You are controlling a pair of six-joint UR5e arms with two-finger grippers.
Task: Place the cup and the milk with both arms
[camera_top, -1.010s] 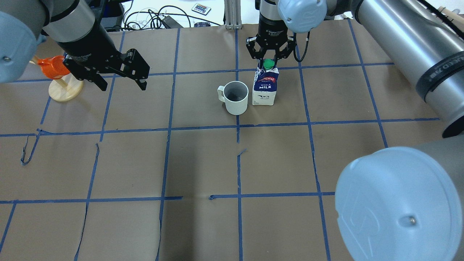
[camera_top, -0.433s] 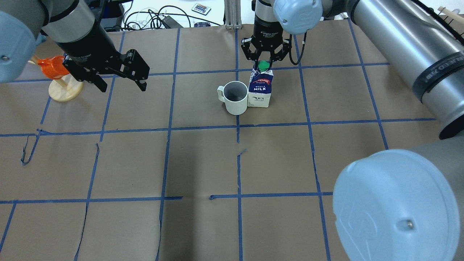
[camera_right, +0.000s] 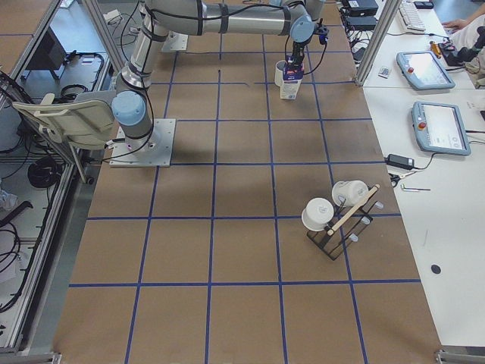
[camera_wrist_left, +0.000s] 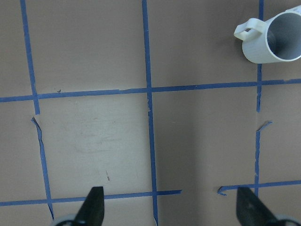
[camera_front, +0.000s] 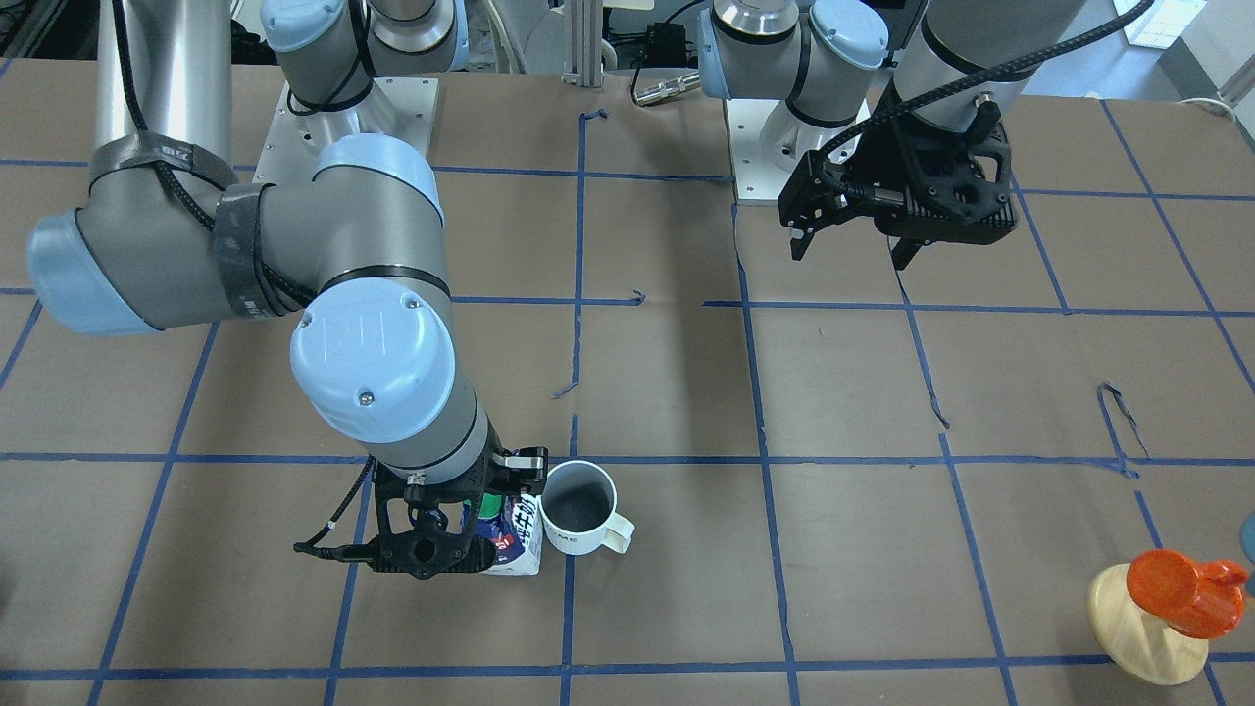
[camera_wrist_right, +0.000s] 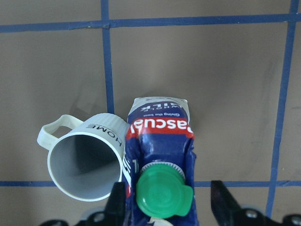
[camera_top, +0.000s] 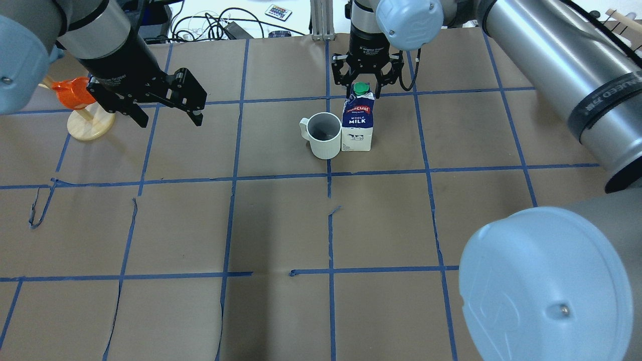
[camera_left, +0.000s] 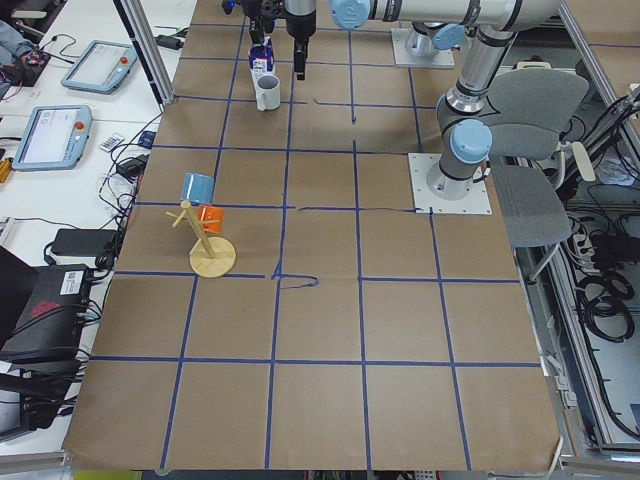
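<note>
The white cup (camera_top: 325, 135) stands upright near the table's far middle, handle to the left. The milk (camera_top: 357, 128), blue and white with a green cap, stands upright against the cup's right side. My right gripper (camera_top: 362, 91) is open and straddles the carton's top. In the right wrist view the fingers (camera_wrist_right: 220, 202) stand either side of the milk (camera_wrist_right: 160, 141), with a gap on the right, and the cup (camera_wrist_right: 87, 162) is beside it. My left gripper (camera_top: 168, 116) is open and empty, hovering at far left. Its wrist view shows the cup (camera_wrist_left: 277, 37) at top right.
A wooden stand (camera_top: 90, 123) with an orange cup (camera_top: 72, 93) is at the far left, behind my left gripper. The exterior right view shows a black rack (camera_right: 333, 224) with white cups near the right end. Cables (camera_top: 215, 22) lie beyond the table's far edge.
My right gripper has moved left, and the milk has shifted left with it, tilting briefly, and now stands against the cup. The left arm and the cup have not moved.
</note>
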